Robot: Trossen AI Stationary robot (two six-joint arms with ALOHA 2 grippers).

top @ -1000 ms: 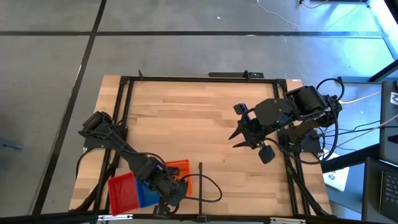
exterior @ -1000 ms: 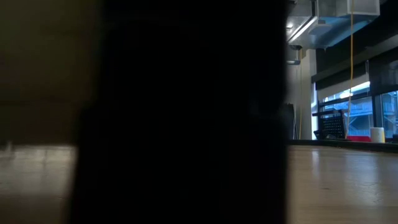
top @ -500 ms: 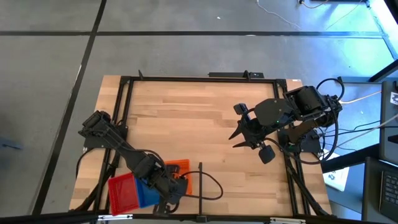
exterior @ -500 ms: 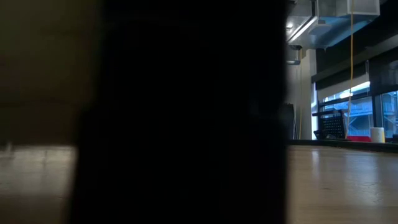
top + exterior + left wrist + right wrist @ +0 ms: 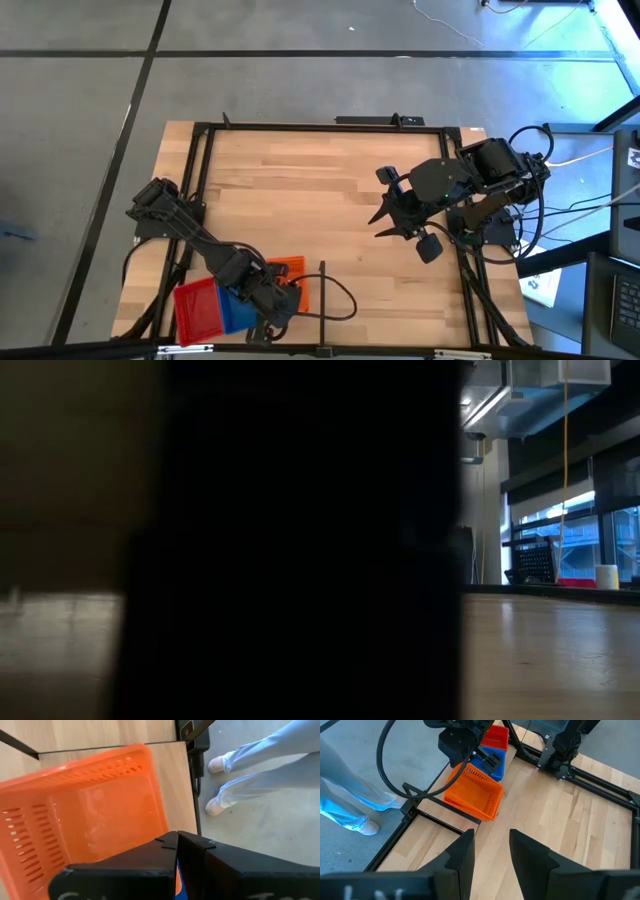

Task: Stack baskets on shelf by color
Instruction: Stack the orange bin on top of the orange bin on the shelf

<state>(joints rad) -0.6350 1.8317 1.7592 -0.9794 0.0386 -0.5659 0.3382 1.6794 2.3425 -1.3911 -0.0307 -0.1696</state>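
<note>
Hardly anything has moved since a second ago; the left claw (image 5: 283,300) has only slid a tiny bit along the near edge of the bench (image 5: 300,190), and the right claw (image 5: 385,218) has stayed put; the left claw is low over the orange baskets (image 5: 288,266), close to the near left corner of the bench; in the left wrist view its two dark fingers (image 5: 165,850) are pressed together, with a thin blue and orange strip between them, but I cannot tell what that strip is; an orange basket (image 5: 85,815) sits just under them; the blue baskets (image 5: 236,314) lie beside the orange ones, and the red baskets (image 5: 197,305) lie next to the blue, nearer the left edge; a thin black bar (image 5: 322,290) stands just right of the orange baskets; the right claw hangs over the right side of the bench, well apart from the baskets, with its fingers (image 5: 462,855) apart and nothing between them; a big dark shape (image 5: 310,540) blocks most of the low view; a person's legs (image 5: 260,760) and pale shoes (image 5: 216,806) show on the floor past the near edge.
</note>
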